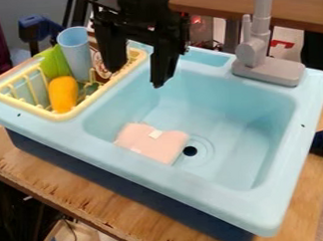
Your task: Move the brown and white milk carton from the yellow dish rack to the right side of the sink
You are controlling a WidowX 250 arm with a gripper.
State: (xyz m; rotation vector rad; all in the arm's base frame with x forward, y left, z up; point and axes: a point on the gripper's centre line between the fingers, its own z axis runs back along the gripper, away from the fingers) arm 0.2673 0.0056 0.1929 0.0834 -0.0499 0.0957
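You are seeing the pink cloth (148,145) lying on the floor of the sink (266,208), beside the drain hole (190,151); the flat base is supporting it. The rack (57,115) is holding the cup (75,51) and orange item (63,93) upright—its walls are probably limiting tipping. Your claw (137,77) is hanging above the cloth, near the rack—its fingers are standing wide apart, gripping nothing. You are not able to confirm any contact.
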